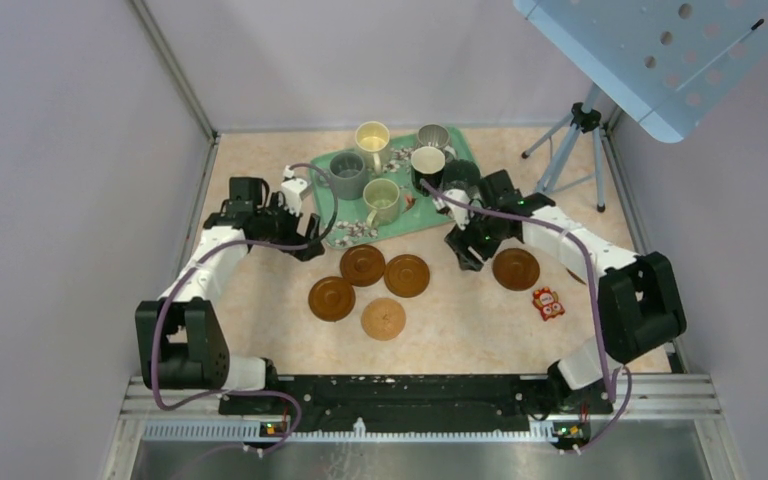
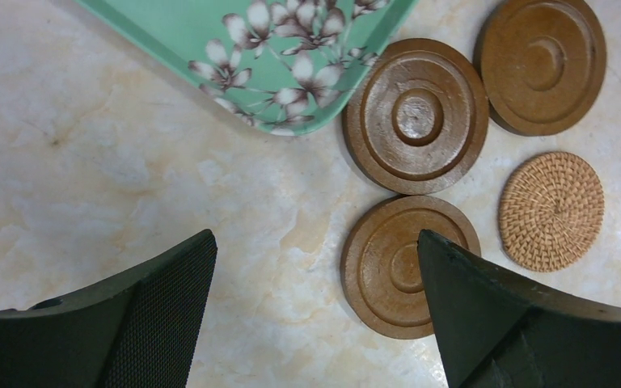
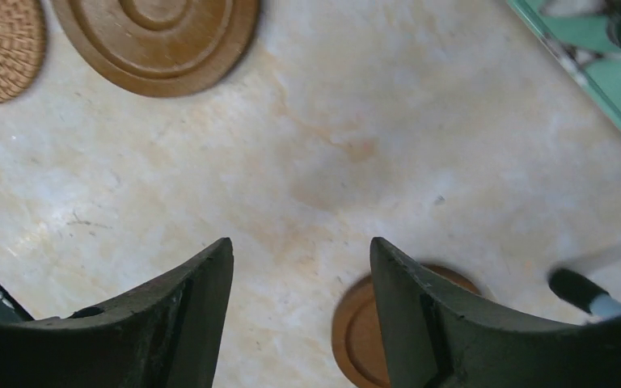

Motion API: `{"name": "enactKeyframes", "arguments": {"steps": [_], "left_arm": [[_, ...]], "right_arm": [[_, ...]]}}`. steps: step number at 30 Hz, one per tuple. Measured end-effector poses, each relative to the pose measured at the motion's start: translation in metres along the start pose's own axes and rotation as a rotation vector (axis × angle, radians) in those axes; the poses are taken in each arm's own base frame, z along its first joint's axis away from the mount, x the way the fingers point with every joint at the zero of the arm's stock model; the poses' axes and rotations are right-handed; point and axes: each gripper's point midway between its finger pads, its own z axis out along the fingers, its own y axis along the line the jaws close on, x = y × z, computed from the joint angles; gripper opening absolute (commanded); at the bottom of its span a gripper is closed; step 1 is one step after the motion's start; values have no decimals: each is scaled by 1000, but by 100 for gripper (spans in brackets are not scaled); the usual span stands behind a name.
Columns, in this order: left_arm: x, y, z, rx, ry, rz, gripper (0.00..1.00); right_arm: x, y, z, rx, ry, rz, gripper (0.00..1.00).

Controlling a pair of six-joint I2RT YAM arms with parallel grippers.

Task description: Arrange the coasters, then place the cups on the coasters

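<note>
Three brown coasters (image 1: 363, 265) (image 1: 407, 275) (image 1: 331, 298) and a tan woven coaster (image 1: 383, 319) lie grouped in the middle of the table, with another brown coaster (image 1: 516, 268) off to the right. Six cups stand on the green tray (image 1: 415, 222): cream-yellow (image 1: 372, 136), grey (image 1: 348, 172), pale green (image 1: 382, 200), silvery (image 1: 433, 135), black with white inside (image 1: 427, 160) and dark grey-green (image 1: 460, 175). My left gripper (image 2: 315, 250) is open over bare table, left of a brown coaster (image 2: 384, 267). My right gripper (image 3: 301, 250) is open and empty, with a brown coaster (image 3: 360, 331) partly under its right finger.
A red owl trinket (image 1: 548, 303) lies right of the lone coaster. A tripod (image 1: 570, 140) stands at the back right under a blue perforated panel (image 1: 660, 50). Walls close in the table on the left, back and right. The tray corner (image 2: 291, 121) lies near the left gripper.
</note>
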Motion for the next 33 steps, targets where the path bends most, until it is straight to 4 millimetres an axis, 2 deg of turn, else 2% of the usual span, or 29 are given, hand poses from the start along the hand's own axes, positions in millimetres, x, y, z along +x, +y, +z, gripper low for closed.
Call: {"name": "enactKeyframes", "arguments": {"steps": [5, 10, 15, 19, 24, 26, 29, 33], "left_arm": [[0, -12, -5, 46, -22, 41, 99], [5, -16, -5, 58, -21, 46, 99], [10, -17, -3, 60, -13, 26, 99], [8, -15, -1, 54, -28, 32, 99], [18, -19, 5, 77, -28, 47, 98], [18, -19, 6, 84, -33, 60, 97], [13, -19, 6, 93, -56, 93, 96], [8, -21, 6, 103, -91, 141, 95]], "right_arm": [[-13, 36, 28, -56, 23, -56, 72], [-11, 54, 63, -72, 96, -64, 73], [-28, 57, 84, -37, 88, -71, 74], [-50, 59, 92, -14, 50, -75, 74], [-71, 54, 99, 3, 8, -66, 69], [-73, 52, 104, 7, 6, -65, 66], [-67, 51, 114, 4, 29, -62, 57], [-62, 51, 117, 6, 38, -60, 47]]}}
